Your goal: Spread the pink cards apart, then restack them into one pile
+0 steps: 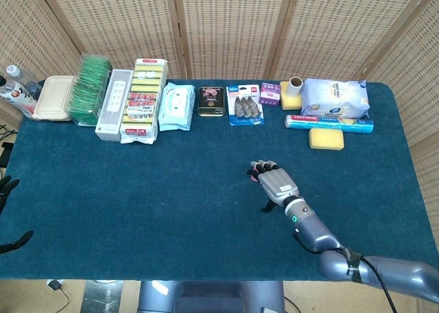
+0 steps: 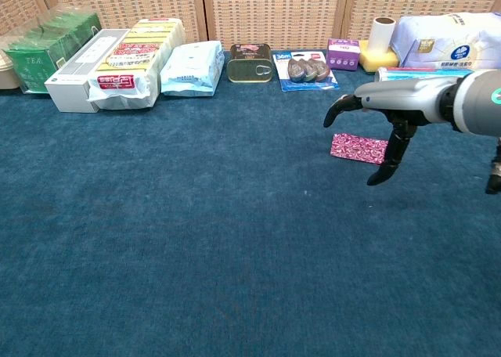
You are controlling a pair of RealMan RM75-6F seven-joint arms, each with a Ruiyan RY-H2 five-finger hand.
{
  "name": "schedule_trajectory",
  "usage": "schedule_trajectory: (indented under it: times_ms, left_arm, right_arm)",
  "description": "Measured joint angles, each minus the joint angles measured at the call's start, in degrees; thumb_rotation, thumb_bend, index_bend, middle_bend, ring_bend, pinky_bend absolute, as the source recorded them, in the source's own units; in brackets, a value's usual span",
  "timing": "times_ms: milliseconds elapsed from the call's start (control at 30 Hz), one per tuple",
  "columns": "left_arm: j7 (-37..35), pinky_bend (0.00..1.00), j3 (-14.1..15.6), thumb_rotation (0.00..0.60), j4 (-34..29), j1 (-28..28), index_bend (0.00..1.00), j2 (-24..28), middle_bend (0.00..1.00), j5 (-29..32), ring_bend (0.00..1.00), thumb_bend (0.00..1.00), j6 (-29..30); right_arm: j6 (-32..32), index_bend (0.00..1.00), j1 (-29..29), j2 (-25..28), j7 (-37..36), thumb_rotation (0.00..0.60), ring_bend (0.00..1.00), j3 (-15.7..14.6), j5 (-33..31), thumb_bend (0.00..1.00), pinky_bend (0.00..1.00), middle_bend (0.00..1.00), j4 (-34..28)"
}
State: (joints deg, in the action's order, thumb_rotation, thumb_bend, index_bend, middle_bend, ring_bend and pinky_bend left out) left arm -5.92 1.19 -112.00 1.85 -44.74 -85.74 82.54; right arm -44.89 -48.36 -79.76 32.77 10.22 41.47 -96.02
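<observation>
The pink patterned cards point(image 2: 358, 148) lie in one small pile on the blue table cloth point(image 2: 196, 239), right of centre. My right hand point(image 2: 399, 102) is arched over the pile, its fingers reaching past the far left corner and its thumb pointing down in front of the right end. It holds nothing, and I cannot tell whether it touches the cards. In the head view the right hand point(image 1: 276, 184) covers the pile almost fully. Only dark fingertips of my left hand point(image 1: 7, 189) show at the left edge, spread and holding nothing.
Goods line the back edge: green tea boxes point(image 1: 89, 90), sponge packs point(image 1: 145, 97), a wipes pack point(image 1: 177, 107), a tin point(image 1: 211, 101), a blister pack point(image 1: 245, 106), a foil roll point(image 1: 329, 123), a yellow sponge point(image 1: 326, 138) and a white bag point(image 1: 335, 97).
</observation>
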Motion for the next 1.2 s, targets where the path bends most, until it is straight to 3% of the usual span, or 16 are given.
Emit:
schedule_trajectory:
  times_ms: [433,1200]
  left_arm:
    - [1.4,0.06,-0.2,0.600,-0.6,0.5,0.00,-0.3,0.00,1.3,0.00,0.21,-1.1]
    - [2.1,0.06,-0.1,0.600,-1.0,0.7,0.00,-0.5,0.00,1.5,0.00,0.21,-1.3]
  right_arm:
    - [0.9,0.17,-5.1,-0.8,2.3,0.588,0.00,-2.6,-9.2,0.00,0.00,0.05,4.1]
    - [5.6,0.16,-8.3,0.4,-4.9,0.582,0.00,-7.0,-10.1,0.00,0.00,0.11,4.5]
